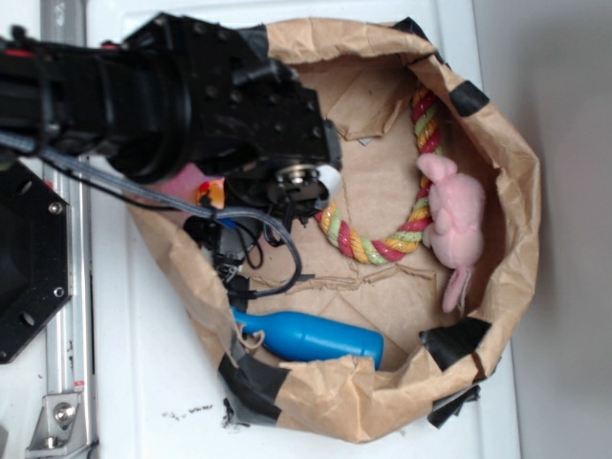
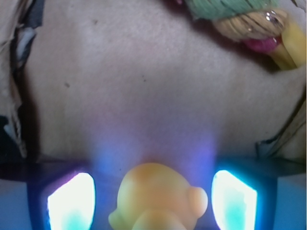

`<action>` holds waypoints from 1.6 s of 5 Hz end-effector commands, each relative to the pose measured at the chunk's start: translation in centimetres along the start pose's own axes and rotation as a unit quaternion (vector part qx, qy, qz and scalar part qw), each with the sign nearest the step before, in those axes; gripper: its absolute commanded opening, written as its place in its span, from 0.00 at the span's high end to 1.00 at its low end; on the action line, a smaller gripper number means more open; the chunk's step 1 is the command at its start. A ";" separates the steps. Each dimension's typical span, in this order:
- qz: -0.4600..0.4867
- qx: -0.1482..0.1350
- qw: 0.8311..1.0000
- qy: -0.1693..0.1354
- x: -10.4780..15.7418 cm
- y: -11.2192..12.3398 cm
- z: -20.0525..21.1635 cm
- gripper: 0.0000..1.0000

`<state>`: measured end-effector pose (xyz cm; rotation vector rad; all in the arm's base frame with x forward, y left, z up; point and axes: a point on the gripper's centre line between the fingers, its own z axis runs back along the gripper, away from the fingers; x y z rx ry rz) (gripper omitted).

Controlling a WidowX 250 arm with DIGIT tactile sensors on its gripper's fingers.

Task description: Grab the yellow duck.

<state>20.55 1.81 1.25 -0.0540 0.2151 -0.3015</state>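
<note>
duck [image 2: 156,199] sits right between the gripper's [image 2: 152,201] two fingers [image 2: 72,203] | rope [image 2: 240,17] ahead of it, off to the right | all inside the paper bag [image 1: 516,191] | bottle [image 1: 311,337] by the bag wall, plush toy [image 1: 454,215] on the rope's far end

No legible text, label, brand, number or sign appears in either view; the small dark marks on the white table [image 1: 182,413] are too blurred to read
</note>
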 end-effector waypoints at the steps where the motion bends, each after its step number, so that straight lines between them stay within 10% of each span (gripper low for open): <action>1: 0.000 0.011 1.000 -0.007 -0.4 -0.5 -0.2 1.00; 6: 0.003 0.037 0.991 -0.125 2.9 -0.9 11.6 1.00; 8: 0.012 0.021 0.993 -0.114 4.6 -1.1 12.2 1.00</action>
